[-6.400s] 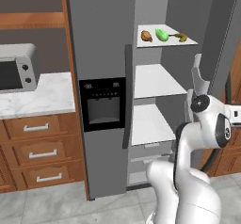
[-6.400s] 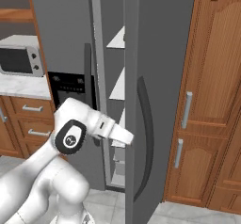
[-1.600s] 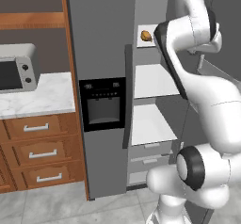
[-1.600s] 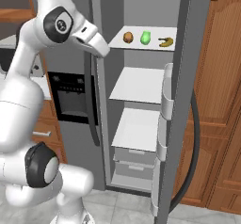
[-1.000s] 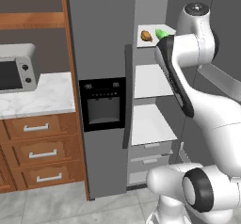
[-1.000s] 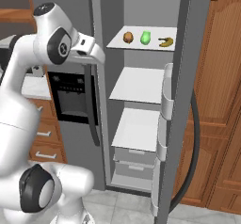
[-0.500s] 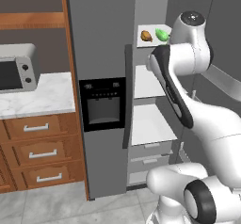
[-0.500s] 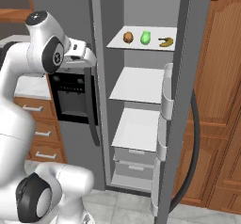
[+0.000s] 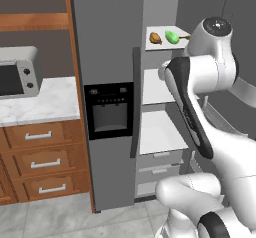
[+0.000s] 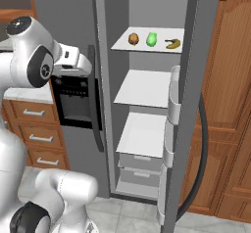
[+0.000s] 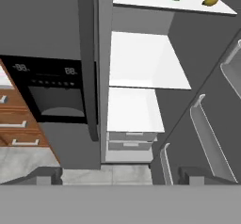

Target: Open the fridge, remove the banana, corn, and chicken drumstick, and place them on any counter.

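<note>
While the fridge is standing with its right door swung wide open, the chicken drumstick, the corn and the banana are lying in a row on its top white shelf, drumstick to the left, corn in the middle, banana to the right, each a little apart from the next. The gripper is hanging in front of the fridge, well short of that shelf and lower than it, with its two dark fingertips spread wide apart and holding nothing. The arm's white hand is showing in the right base view against the closed left door, just above the black dispenser panel. The counter is sitting to the left of the fridge, carrying a microwave.
</note>
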### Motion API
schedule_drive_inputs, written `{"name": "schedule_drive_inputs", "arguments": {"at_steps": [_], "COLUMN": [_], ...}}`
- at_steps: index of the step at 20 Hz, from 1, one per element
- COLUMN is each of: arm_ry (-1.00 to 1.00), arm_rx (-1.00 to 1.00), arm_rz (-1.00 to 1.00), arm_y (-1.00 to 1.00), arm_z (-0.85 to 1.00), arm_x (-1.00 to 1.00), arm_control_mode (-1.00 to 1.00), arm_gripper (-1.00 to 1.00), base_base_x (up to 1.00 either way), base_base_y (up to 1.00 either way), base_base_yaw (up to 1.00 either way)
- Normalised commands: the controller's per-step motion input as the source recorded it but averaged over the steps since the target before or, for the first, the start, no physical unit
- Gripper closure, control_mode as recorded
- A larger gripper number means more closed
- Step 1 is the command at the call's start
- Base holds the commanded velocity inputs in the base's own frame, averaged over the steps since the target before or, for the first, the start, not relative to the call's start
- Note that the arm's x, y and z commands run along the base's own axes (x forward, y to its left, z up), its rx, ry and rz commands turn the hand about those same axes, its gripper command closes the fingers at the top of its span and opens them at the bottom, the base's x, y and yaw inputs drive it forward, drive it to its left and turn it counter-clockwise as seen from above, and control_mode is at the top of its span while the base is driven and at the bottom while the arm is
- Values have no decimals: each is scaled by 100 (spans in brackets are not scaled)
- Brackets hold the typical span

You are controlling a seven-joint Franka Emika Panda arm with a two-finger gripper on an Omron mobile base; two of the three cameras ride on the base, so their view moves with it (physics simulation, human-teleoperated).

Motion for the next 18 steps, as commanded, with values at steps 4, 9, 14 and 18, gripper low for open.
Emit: {"name": "schedule_drive_inputs", "arguments": {"at_steps": [4,9,14,18], "arm_ry": [-2,0,0,0], "arm_rx": [8,6,0,0], "arm_rz": [5,9,0,0], "arm_y": [0,0,0,0], "arm_z": [2,0,0,0], "arm_x": [-40,-37,-53,-37], "arm_control_mode": [-100,-100,-100,-100], "arm_gripper": [-100,-100,-100,-100], "base_base_x": [0,0,0,0], "base_base_y": [0,0,0,0], "base_base_yaw": [0,0,0,0]}}
